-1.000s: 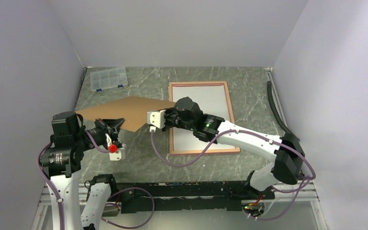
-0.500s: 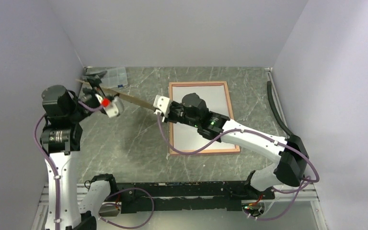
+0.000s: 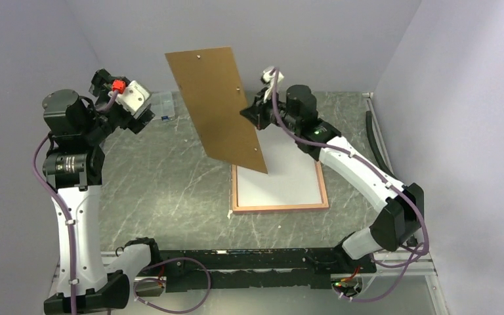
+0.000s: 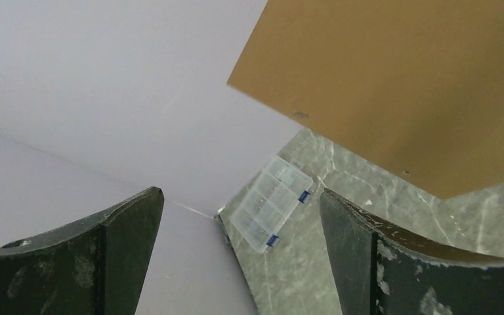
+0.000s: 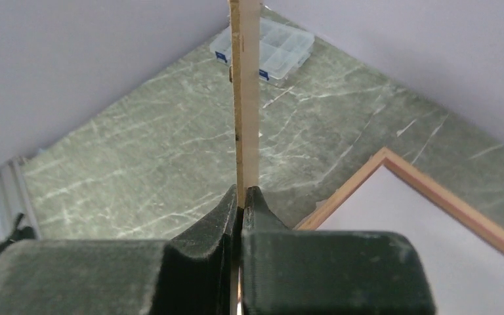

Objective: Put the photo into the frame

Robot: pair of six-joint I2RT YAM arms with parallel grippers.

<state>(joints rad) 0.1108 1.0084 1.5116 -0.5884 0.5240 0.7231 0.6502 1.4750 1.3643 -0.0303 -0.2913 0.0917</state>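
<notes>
Overhead obstruction: the backing board [image 3: 218,108], clamped by its edge in the right pincer [image 5: 243,197], stands tilted in the air. Its lower corner hangs over the rear left of the frame [image 3: 279,207] and blocks approach there. The near half of the frame is mostly open from above, but the right arm hangs over its rear right side. The left pincer [image 4: 239,197], jaws spread wide, hangs apart from the board with a gap between. The counter [image 3: 170,190] left of the frame gives passage. A clear compartment box [image 4: 272,203] occupies the rear left corner. The walls [image 3: 249,39] close in left, rear and right.
</notes>
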